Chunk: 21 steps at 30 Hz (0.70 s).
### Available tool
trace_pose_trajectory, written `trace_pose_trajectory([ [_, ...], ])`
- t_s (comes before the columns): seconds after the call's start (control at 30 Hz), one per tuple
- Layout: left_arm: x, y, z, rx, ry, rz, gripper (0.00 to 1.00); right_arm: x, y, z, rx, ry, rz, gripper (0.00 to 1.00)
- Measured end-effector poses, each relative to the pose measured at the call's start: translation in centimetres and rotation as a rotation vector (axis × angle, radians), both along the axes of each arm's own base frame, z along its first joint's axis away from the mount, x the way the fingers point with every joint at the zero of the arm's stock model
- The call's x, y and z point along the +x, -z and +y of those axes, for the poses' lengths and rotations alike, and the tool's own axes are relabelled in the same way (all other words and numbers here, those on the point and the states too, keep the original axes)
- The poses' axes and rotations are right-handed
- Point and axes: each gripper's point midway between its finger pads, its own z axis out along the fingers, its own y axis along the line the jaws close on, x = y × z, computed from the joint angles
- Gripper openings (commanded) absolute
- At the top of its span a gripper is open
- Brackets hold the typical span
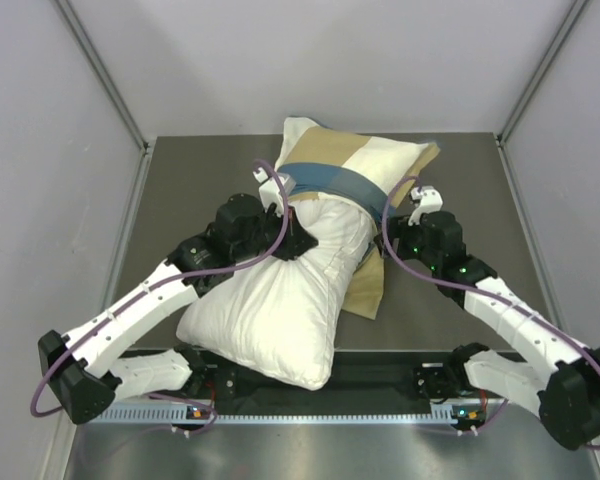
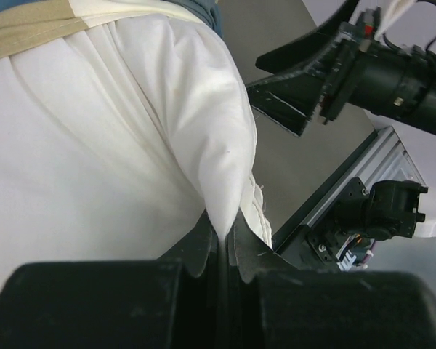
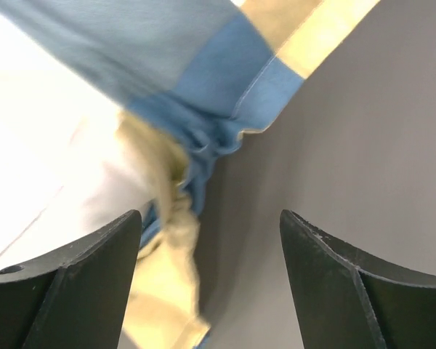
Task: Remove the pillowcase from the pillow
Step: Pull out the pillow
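Closest to you, at the lower middle of the left wrist view, the left gripper (image 2: 224, 243) is clamped tight on a peaked fold of the pillow (image 2: 94, 145), whose white bulk fills the left of that frame. A strip of tan and blue pillowcase (image 2: 29, 33) runs along the top edge. In the right wrist view the right gripper (image 3: 209, 218) stands wide apart and holds nothing. The gathered blue and tan edge of the pillowcase lies just ahead of it, nearer the finger on the left of the frame. From above, the pillow's bare near end reaches the slotted rail (image 1: 310, 412) at the lower middle. The left gripper pinches the pillow's left flank at mid-frame, just below the blue band. The pillowcase covers only the far end, upper centre, and a tan flap (image 1: 365, 290) trails down the pillow's right side, beside the right gripper. Everything rests on a dark grey table (image 1: 180, 190), closed in by pale walls (image 1: 330, 60) on three sides.
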Motion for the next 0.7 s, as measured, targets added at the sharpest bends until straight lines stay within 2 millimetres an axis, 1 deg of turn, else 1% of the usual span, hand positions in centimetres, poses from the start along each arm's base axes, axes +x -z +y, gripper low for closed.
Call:
trace_pose_trajectory([
  [0.13, 0.2, -0.2, 0.0, 0.0, -0.008, -0.004, 0.0, -1.8, -2.0, 0.7, 0.055, -0.022, -0.041, 0.77],
  [0.2, 0.2, -0.1, 0.0, 0.001, -0.008, -0.003, 0.0, -2.5, -2.2, 1.2, 0.072, -0.031, -0.046, 0.77],
  [0.23, 0.2, -0.1, -0.1, 0.001, -0.007, -0.001, 0.0, -2.8, -1.9, 1.4, 0.074, -0.033, -0.041, 0.77],
  [0.33, 0.2, 0.0, -0.2, 0.001, -0.004, 0.006, 0.0, -3.1, -0.1, 1.5, 0.057, -0.028, 0.002, 0.77],
  [0.4, 0.2, 0.0, -0.2, -0.001, -0.003, 0.008, 0.0, -3.1, 1.7, 1.2, 0.028, -0.01, 0.046, 0.77],
  [0.57, 0.2, 0.0, -0.2, -0.001, -0.002, 0.009, 0.0, -2.2, 4.9, 1.0, -0.033, 0.023, 0.114, 0.77],
  [0.63, 0.2, 0.0, -0.2, -0.001, -0.002, 0.009, 0.0, -1.7, 5.9, 1.3, -0.048, 0.019, 0.127, 0.76],
  [0.7, 0.2, 0.0, -0.2, -0.001, -0.002, 0.009, 0.0, -1.2, 6.3, 1.8, -0.046, 0.004, 0.126, 0.76],
])
